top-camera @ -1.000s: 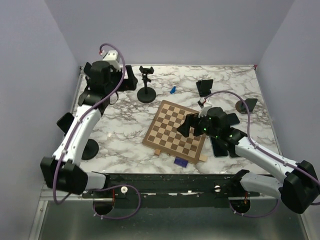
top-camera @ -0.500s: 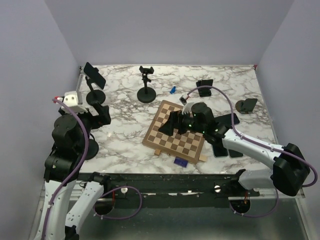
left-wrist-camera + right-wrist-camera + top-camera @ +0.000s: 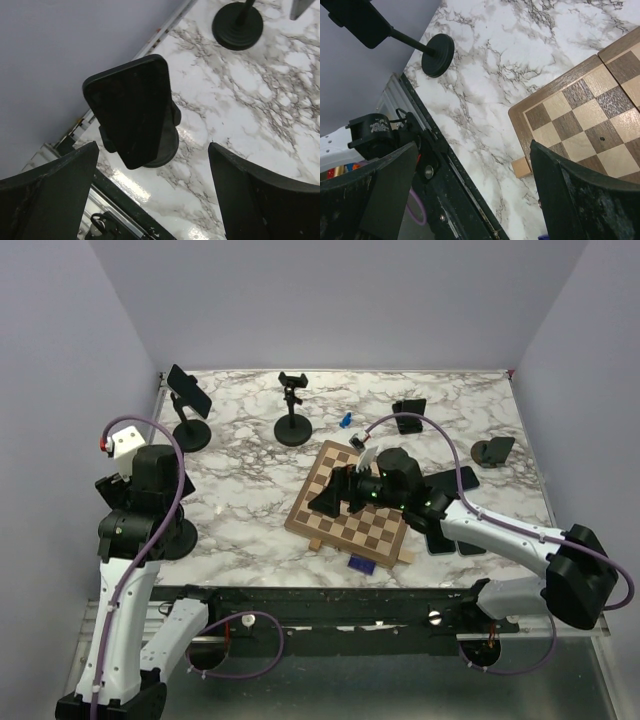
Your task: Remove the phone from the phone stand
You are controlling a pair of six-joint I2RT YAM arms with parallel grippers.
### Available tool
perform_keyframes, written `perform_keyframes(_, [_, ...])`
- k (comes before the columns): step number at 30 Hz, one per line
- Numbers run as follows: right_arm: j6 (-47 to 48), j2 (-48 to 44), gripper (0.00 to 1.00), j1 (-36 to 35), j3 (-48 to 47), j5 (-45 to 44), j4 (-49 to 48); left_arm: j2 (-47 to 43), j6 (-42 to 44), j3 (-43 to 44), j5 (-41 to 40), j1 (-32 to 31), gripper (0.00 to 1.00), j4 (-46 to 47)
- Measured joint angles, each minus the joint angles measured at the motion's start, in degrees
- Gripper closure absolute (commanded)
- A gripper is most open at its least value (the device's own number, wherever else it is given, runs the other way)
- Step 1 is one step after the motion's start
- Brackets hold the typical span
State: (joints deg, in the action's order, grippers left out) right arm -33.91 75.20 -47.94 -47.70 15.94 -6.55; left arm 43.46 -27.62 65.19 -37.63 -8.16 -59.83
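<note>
A black phone (image 3: 131, 110) sits tilted in a phone stand with a round black base (image 3: 167, 147) near the table's left edge. My left gripper (image 3: 155, 200) is open and empty, hovering above it with the fingers (image 3: 50, 190) well apart and not touching it. In the top view the left gripper (image 3: 158, 512) hides that phone; only the stand's base (image 3: 180, 540) shows. My right gripper (image 3: 335, 495) is open and empty above the chessboard's left part. The right wrist view shows a phone (image 3: 355, 20) on a stand (image 3: 438, 55) far off, beyond the open right gripper (image 3: 475, 195).
A wooden chessboard (image 3: 350, 505) lies mid-table. Another phone on a stand (image 3: 190, 392) is at the far left, an empty stand (image 3: 292, 410) behind the board, and more stands (image 3: 408, 415) (image 3: 493, 450) at the right. Flat phones (image 3: 445, 535) lie at the right. The table's near rail (image 3: 445, 165) is close.
My left arm has pulled back from the far-left stand to above the near-left stand. My right gripper has moved left over the chessboard.
</note>
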Motion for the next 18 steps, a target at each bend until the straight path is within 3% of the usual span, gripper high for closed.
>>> perform_keyframes(7, [2.0,-1.1,0.0,0.0,1.1,-0.5,0.0,3.4,-3.3,1.7,-5.7,3.0,0.01,-3.8])
perform_keyframes(18, [3.4,-1.1,0.0,0.0,2.2,-1.5,-0.9,6.7,-1.7,-0.5,-6.4,9.4,0.01,3.6])
